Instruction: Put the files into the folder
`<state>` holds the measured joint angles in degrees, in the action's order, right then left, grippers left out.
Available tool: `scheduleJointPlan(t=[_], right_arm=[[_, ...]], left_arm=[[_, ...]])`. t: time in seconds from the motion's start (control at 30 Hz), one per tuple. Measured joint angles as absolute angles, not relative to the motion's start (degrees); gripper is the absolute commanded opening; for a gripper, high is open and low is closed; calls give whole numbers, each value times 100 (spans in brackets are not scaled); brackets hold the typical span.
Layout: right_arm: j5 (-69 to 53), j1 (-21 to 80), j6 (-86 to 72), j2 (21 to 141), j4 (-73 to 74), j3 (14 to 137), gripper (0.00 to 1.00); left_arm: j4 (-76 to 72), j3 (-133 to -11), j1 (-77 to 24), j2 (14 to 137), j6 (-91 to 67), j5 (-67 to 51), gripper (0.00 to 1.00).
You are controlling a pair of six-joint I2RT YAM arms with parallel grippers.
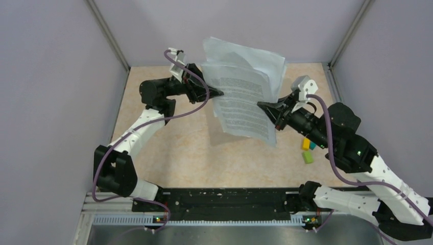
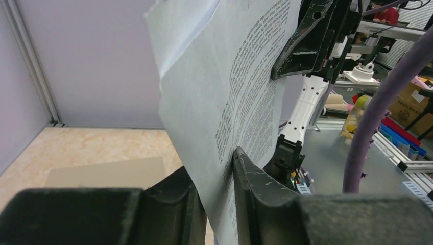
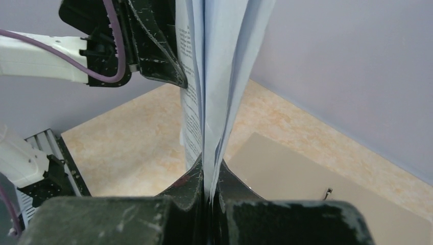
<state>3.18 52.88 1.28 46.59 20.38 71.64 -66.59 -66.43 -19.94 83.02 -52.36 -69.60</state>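
The files (image 1: 244,102) hang upright above the folder (image 3: 306,189). The right gripper (image 3: 208,178) is clamped on one edge. The left gripper (image 2: 214,163) straddles the other; whether it pinches, I cannot tell. Fanned apart, some could slip free beside the folder.

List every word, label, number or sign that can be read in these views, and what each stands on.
Paper sheets: lines of black print on the front sheet, too small and blurred to read in any view.
Brown box beyond the table, left wrist view: dark marks, too blurred to read.
Folder: plain, no lettering seen.
No text can be quoted.
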Motion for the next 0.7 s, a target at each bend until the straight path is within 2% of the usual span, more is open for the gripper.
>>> scheduleJointPlan(t=[0.07, 0.13, 0.17, 0.3, 0.43, 0.57, 0.7], right_arm=[[423, 5288, 123, 4659, 1962, 7039, 0], [552, 5288, 106, 4661, 1865, 6864, 0], [620, 5288, 99, 4663, 1831, 6803, 0], [978, 5288, 54, 4707, 1385, 6281, 0], [1446, 5286, -89, 4733, 602, 5389, 0], [1785, 5188, -292, 4888, -301, 4379, 13], [1518, 4659, -604, 5157, -895, 3680, 24]], left_arm=[[-6477, -6528, -2001, 8243, -5081, -6934, 18], [-6193, -6368, -2010, 8152, -4840, -6899, 2], [-6027, -6294, -2023, 8103, -4694, -6858, 0], [-4910, -5865, -2154, 7723, -3579, -6285, 0], [-3903, -5319, -2558, 7269, -2239, -5223, 0], [-3693, -4670, -2858, 7177, -1439, -4272, 0], [-3625, -4123, -2871, 7338, -926, -3642, 0]])
